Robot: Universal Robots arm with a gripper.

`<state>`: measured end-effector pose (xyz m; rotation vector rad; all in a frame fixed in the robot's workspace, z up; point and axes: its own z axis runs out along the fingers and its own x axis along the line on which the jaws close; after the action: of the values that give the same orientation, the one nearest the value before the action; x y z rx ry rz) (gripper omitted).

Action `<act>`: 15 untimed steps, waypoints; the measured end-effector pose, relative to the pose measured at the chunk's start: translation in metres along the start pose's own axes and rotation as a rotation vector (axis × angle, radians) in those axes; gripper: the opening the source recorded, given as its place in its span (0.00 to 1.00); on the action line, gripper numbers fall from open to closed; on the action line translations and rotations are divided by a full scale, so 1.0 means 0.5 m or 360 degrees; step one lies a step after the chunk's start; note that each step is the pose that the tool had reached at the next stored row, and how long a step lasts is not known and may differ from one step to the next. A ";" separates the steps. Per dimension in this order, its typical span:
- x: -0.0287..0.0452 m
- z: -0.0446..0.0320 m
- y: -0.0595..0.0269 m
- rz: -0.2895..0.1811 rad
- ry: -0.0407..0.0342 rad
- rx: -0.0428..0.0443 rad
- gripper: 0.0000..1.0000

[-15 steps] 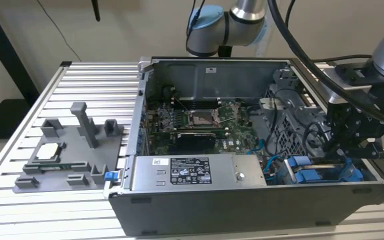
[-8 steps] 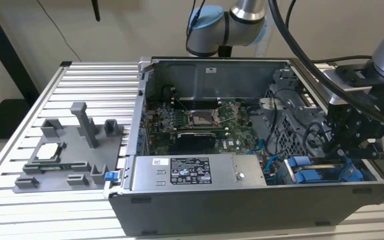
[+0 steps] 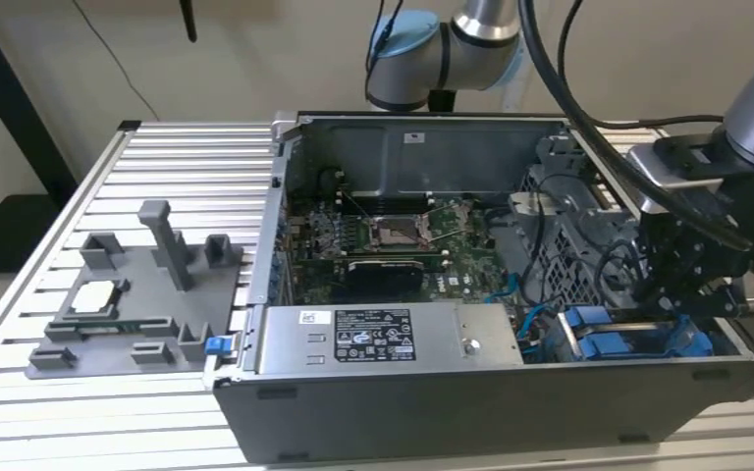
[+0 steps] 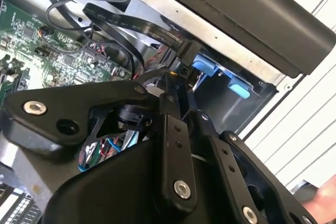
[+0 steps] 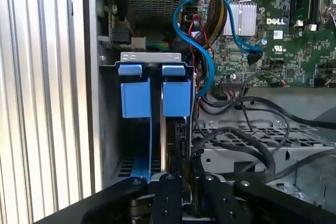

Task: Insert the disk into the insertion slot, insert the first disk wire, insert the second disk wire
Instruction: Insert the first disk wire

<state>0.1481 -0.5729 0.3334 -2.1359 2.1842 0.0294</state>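
Note:
The disk [image 5: 175,98], a flat drive in a bright blue frame, stands edge-on in the insertion slot [image 5: 112,129] of the grey drive cage. It is beside an empty bay with a blue latch [image 5: 135,98]. My gripper [image 5: 184,170] reaches into the cage from the exterior view's right, its fingers [image 5: 167,192] drawn close on the disk's near edge. In the exterior view the gripper [image 3: 662,294] hangs over the blue parts [image 3: 613,343] at the case's front right corner. A blue wire [image 5: 210,61] and loose black wires [image 5: 252,145] lie beside the cage. A flat black cable [image 4: 131,22] ends near the fingertips [image 4: 169,85].
The open computer case [image 3: 482,412] lies on a slatted aluminium table [image 3: 36,392]. Its motherboard [image 3: 391,235] and power supply [image 3: 377,339] are at the exterior view's left of the cage. A grey fixture [image 3: 141,294] with small parts stands on the table further left.

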 end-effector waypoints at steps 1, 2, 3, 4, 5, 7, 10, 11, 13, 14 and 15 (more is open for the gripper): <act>-0.001 -0.009 0.000 0.0000 0.0000 0.0000 1.00; -0.002 -0.020 -0.001 0.0000 0.0002 0.0000 1.00; -0.002 -0.029 -0.001 0.0000 0.0002 0.0000 1.00; -0.003 -0.038 -0.002 0.0000 0.0002 0.0000 1.00; -0.004 -0.047 -0.002 0.0000 0.0002 0.0000 1.00; -0.006 -0.065 -0.003 0.0000 0.0002 0.0000 1.00; -0.007 -0.078 -0.004 0.0000 0.0002 0.0000 1.00; -0.007 -0.078 -0.004 0.0000 0.0002 0.0000 1.00; -0.007 -0.078 -0.006 0.0000 0.0002 0.0000 1.00; -0.007 -0.078 -0.011 0.0000 0.0002 -0.0001 1.00; -0.007 -0.078 -0.019 0.0000 0.0002 -0.0003 1.00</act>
<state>0.1560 -0.5723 0.3728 -2.1375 2.1859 0.0299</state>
